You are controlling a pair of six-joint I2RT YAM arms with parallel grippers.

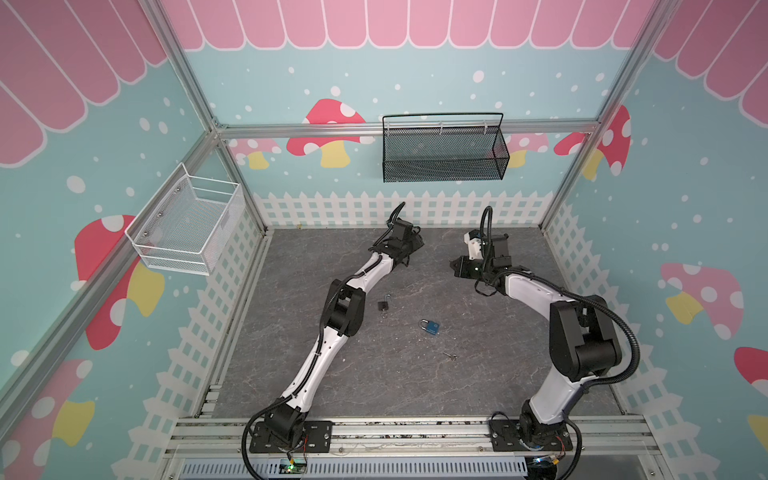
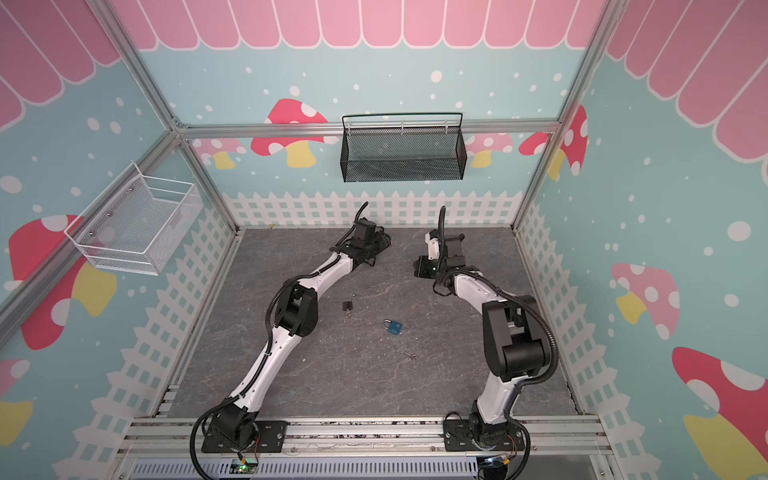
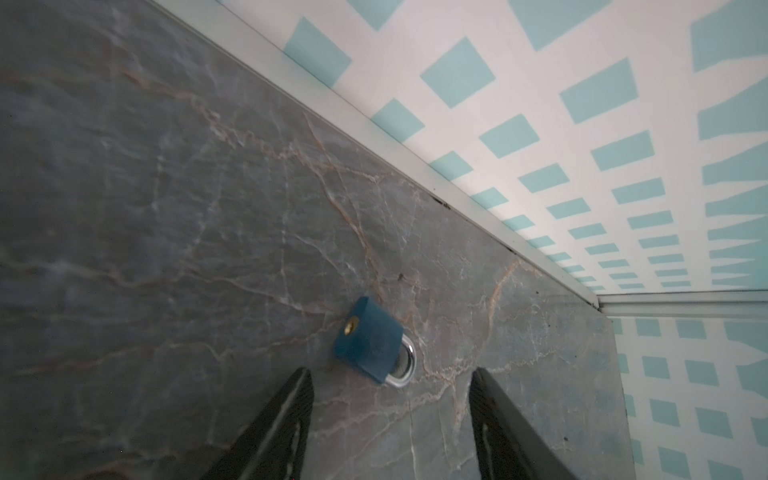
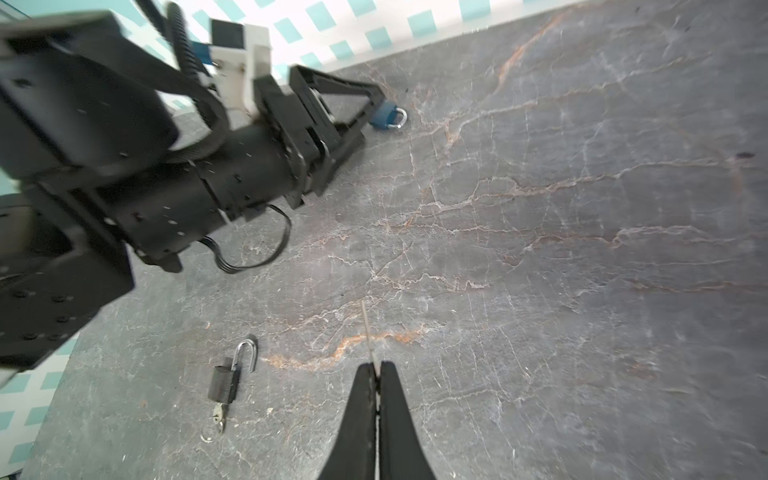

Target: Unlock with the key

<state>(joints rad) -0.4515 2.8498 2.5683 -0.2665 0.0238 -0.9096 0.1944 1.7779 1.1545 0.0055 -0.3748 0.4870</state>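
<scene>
Hovering at the table's (image 1: 374,374) 12 o'clock edge, the left gripper (image 3: 391,374) spreads open astride the blue padlock (image 3: 370,338) while the right gripper (image 4: 376,368) pinches the key (image 4: 366,328), so next the left should probably clamp it, keyhole (image 3: 352,326) facing the key.

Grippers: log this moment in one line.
left gripper: open, at rear blue padlock | right gripper: shut on key | black padlock: shackle open

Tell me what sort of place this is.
Probably a robot lab cell dressed as a play set: aluminium frame, mushroom-print wall panels, left arm and right arm bolted to a front rail.
</scene>
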